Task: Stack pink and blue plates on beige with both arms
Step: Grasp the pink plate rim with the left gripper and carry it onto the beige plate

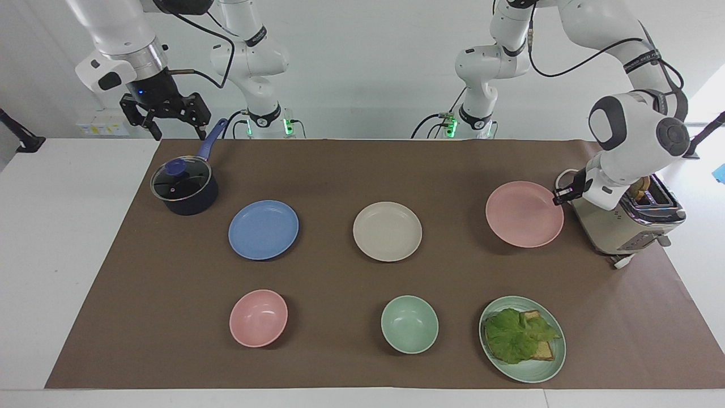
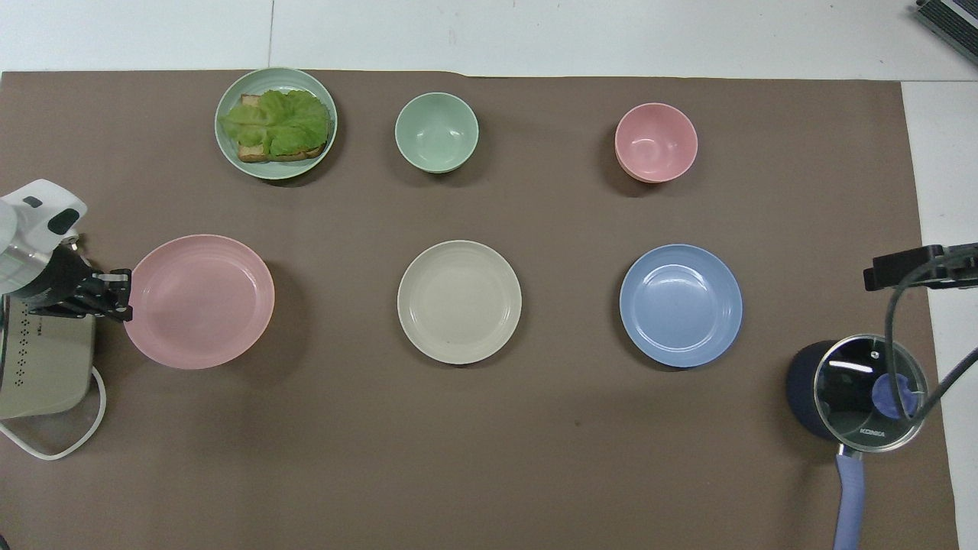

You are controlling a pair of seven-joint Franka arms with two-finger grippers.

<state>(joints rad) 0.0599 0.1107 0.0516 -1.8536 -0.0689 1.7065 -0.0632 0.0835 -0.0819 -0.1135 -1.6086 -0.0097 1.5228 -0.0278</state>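
Note:
The pink plate (image 1: 524, 214) (image 2: 200, 302) hangs a little above the brown mat at the left arm's end of the table, beside the toaster. My left gripper (image 1: 558, 198) (image 2: 122, 294) is shut on its rim on the toaster's side. The beige plate (image 1: 387, 231) (image 2: 459, 302) lies flat in the middle of the mat. The blue plate (image 1: 263, 229) (image 2: 680, 305) lies flat beside it, toward the right arm's end. My right gripper (image 1: 177, 133) waits open, up in the air near the pot, holding nothing.
A dark pot (image 1: 184, 187) with a glass lid stands near the blue plate. The beige toaster (image 1: 623, 226) sits right beside the left gripper. Farther from the robots stand a pink bowl (image 1: 258, 317), a green bowl (image 1: 409, 324) and a green plate (image 1: 522, 339) with lettuce on toast.

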